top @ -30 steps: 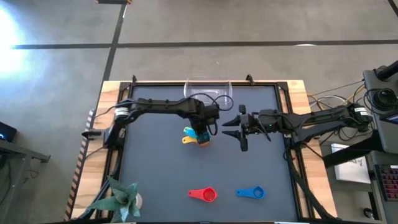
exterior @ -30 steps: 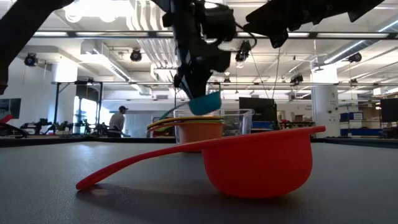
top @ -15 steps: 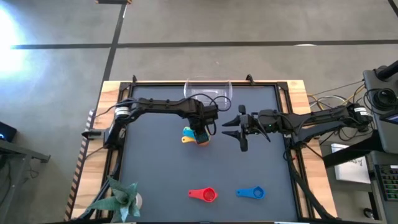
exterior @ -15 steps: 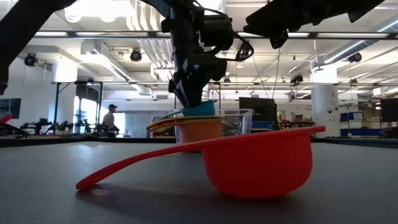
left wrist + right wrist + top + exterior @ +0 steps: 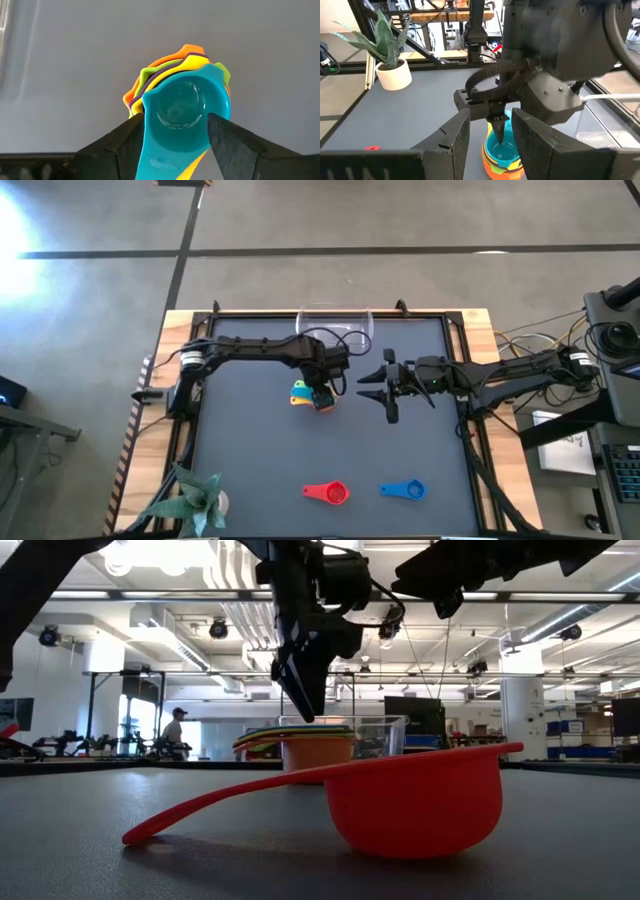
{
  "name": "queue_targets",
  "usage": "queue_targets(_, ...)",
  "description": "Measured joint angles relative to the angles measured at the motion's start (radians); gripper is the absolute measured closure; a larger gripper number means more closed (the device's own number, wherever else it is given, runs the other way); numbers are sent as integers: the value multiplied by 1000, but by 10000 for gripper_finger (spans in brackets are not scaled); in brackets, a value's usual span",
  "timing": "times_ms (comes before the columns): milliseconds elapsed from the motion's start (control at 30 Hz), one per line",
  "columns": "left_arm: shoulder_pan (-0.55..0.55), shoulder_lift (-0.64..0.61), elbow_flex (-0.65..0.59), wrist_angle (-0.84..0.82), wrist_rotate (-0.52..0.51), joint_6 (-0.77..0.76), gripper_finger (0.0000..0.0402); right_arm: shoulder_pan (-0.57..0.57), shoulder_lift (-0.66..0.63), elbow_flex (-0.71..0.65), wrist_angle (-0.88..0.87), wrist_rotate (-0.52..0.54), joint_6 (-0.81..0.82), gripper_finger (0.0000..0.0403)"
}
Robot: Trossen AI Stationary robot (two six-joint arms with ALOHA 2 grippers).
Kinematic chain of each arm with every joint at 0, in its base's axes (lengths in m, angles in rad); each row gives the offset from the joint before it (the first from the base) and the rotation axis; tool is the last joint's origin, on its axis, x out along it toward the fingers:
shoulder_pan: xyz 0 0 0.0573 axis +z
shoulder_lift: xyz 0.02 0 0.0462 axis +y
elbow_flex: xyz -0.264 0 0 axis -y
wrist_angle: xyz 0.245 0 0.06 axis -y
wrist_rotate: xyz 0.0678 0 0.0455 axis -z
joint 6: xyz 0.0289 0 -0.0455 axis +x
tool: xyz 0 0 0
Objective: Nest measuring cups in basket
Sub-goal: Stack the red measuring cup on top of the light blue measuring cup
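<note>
A nested stack of measuring cups (image 5: 312, 397) stands on the dark mat left of centre, orange at the bottom and the teal cup (image 5: 185, 107) on top. My left gripper (image 5: 303, 705) hangs open just above the stack, pointing down. In the left wrist view its fingers stand on either side of the teal cup's handle end without holding it. My right gripper (image 5: 376, 392) waits open to the right of the stack, holding nothing. A red cup (image 5: 328, 493) and a blue cup (image 5: 403, 491) lie near the front edge. The clear basket (image 5: 335, 325) stands at the far edge.
A potted plant (image 5: 195, 498) stands at the near left corner. The red cup (image 5: 415, 805) lies close to the low camera, open side up on the mat, its handle pointing left. Bare mat lies between the stack and the two front cups.
My left gripper has lowered the tilted teal cup into the stack, opened and let it go. The teal cup now sits level in the stack. My right gripper has kept still.
</note>
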Motion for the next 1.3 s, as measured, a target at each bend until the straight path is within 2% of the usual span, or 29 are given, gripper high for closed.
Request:
queue_targets(233, 0, -86, 13, -33, -1, 4, 202, 0, 0, 0, -5, 0, 1, 268)
queue_targets(333, -22, -196, -13, -9, -52, 3, 209, 0, 0, -1, -23, 0, 0, 268)
queue_targets(433, -68, -344, -120, 44, -125, -19, 217, 0, 0, -1, -47, 0, -10, 268)
queue_targets(600, -164, -622, -406, 306, -170, -157, 228, 0, 0, -1, -52, 0, -13, 268)
queue_targets(833, -374, -876, -769, 743, -400, -241, 240, 47, 11, 37, -56, 1, 52, 268)
queue_targets(967, -472, -941, -905, 953, -529, -220, 244, 133, 72, 115, -172, 9, 63, 268)
queue_targets(1067, -528, -959, -999, 1123, -593, -171, 244, 219, 156, 205, -289, 108, 91, 268)
queue_targets(1167, -557, -960, -1079, 1269, -607, -131, 245, 299, 264, 301, -425, 174, 117, 268)
queue_targets(1300, -564, -963, -1141, 1354, -608, -121, 245, 362, 411, 418, -525, 185, 194, 268)
